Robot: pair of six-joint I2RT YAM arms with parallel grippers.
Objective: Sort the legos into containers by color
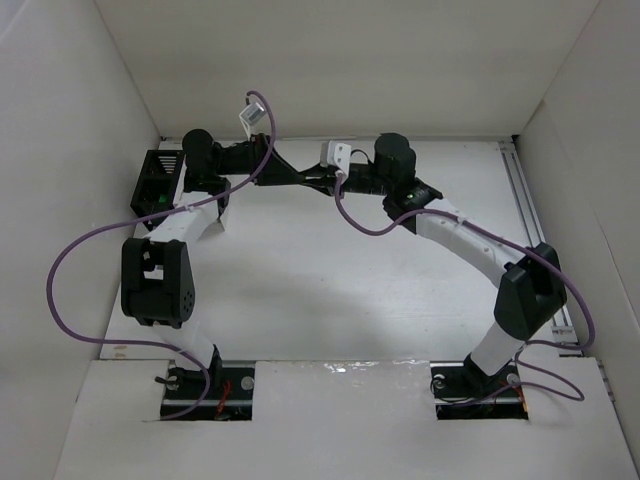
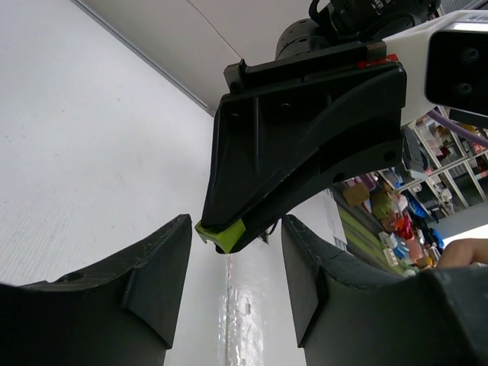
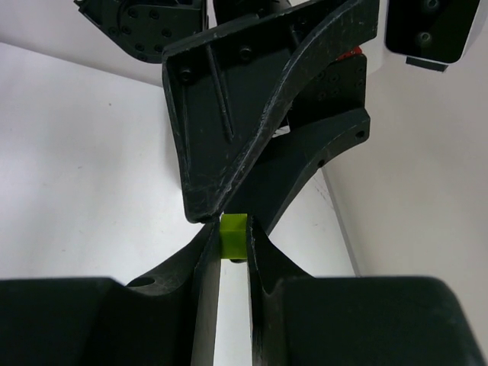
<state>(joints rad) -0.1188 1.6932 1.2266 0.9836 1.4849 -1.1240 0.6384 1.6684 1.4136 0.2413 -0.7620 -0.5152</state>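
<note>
right gripper (image 3: 232,255) clamped on yellow-green brick (image 3: 232,231) | left gripper (image 2: 236,263) jaws apart, flanking it | risk — thin pinch slips mid-air, brick falls short of black bin (image 1: 158,170)

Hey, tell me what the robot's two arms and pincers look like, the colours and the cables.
Both the left arm and the right arm have white links between bulky black joint housings. A thin purple cable runs loosely along each. The left pincer and right pincer have matte black, wedge-shaped fingers.
</note>
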